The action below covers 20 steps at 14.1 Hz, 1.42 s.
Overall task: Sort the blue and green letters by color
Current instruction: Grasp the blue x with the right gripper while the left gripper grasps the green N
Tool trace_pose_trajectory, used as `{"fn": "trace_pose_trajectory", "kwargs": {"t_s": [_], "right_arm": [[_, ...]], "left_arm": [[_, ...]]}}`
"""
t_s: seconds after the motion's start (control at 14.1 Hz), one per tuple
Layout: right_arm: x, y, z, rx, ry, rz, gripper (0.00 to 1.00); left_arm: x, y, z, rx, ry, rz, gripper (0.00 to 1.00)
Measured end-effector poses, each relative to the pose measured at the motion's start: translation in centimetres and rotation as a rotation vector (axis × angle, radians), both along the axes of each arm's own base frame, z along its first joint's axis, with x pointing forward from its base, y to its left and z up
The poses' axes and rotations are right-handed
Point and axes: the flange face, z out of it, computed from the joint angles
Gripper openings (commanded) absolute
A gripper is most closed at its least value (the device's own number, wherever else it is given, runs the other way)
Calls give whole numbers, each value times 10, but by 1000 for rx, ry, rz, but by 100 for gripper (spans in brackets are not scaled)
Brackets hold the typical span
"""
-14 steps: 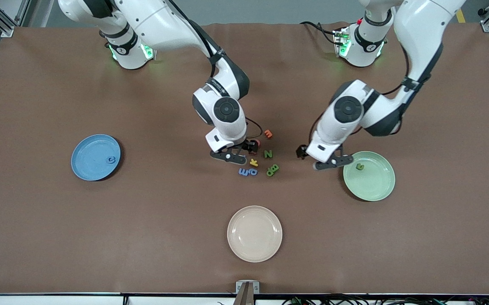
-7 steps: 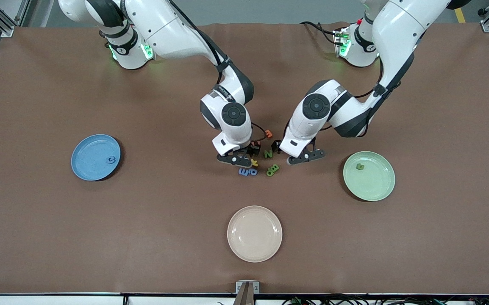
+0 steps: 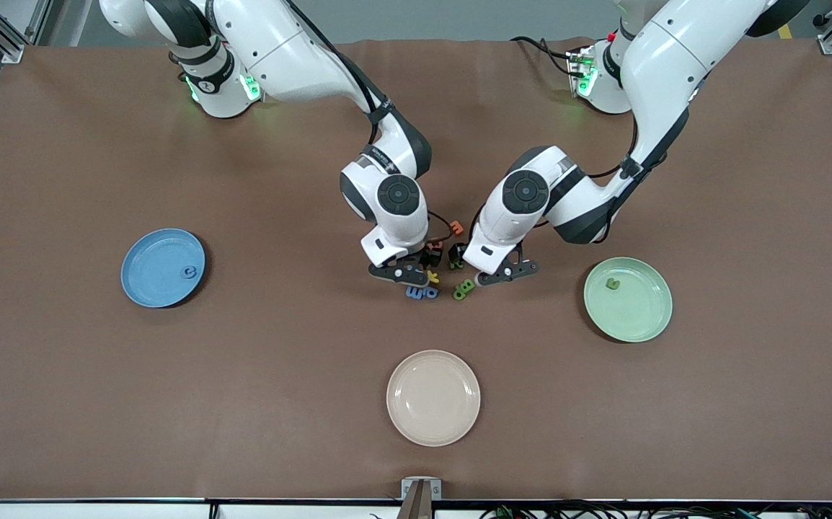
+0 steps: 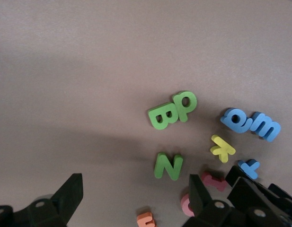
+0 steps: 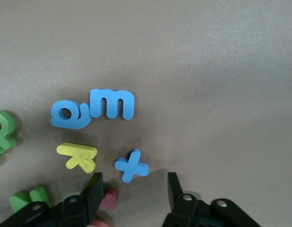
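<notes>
The loose letters lie in a cluster mid-table. Two blue letters (image 3: pixel 422 293) touch each other there, seen as an "a" (image 5: pixel 67 115) and an "m" (image 5: pixel 112 104). A blue cross-shaped letter (image 5: pixel 131 166) lies just off the tips of my right gripper (image 5: pixel 134 194), whose jaws stand apart with nothing between them. A green B (image 4: pixel 162 116) and p (image 4: pixel 186 104) lie together, a green N (image 4: pixel 168 166) beside them. My left gripper (image 4: pixel 135 198) hangs open low over the cluster, the N just off its tips. A blue plate (image 3: pixel 149 281) holds one blue letter (image 3: pixel 187 272). A green plate (image 3: pixel 639 317) holds one green letter (image 3: pixel 611 283).
A yellow letter (image 5: pixel 78 156), red letters (image 4: pixel 214 179) and an orange letter (image 3: pixel 456 228) lie mixed into the cluster. An empty beige plate (image 3: pixel 433 397) sits nearer the front camera. Both grippers (image 3: pixel 416 263) (image 3: pixel 479 265) stand close together over the letters.
My left arm has swung from beside the green plate over to the letter cluster. My right gripper has narrowed its jaws and shifted slightly toward the blue letters.
</notes>
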Motion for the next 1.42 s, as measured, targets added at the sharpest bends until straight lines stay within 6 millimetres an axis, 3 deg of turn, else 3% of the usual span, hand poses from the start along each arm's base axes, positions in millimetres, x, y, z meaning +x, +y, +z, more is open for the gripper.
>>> {"fn": "trace_pose_trajectory", "kwargs": {"t_s": [0.71,0.85,1.06,1.42], "right_arm": [[2,1,-9,-9,-3,6,54],[3,2,-10,-9,-4,7,40],[4,3,-7,-16,-20,24,2],[11,-2,-6,-26,-31,48,0]], "left_arm": [[4,-15,-26,-10,-4,-9,99],[4,-16,-27,-9,-4,-9,99],[3,-16,-31,-8,3,-9,99],[2,-15,-39,3,4,-24,99]]}}
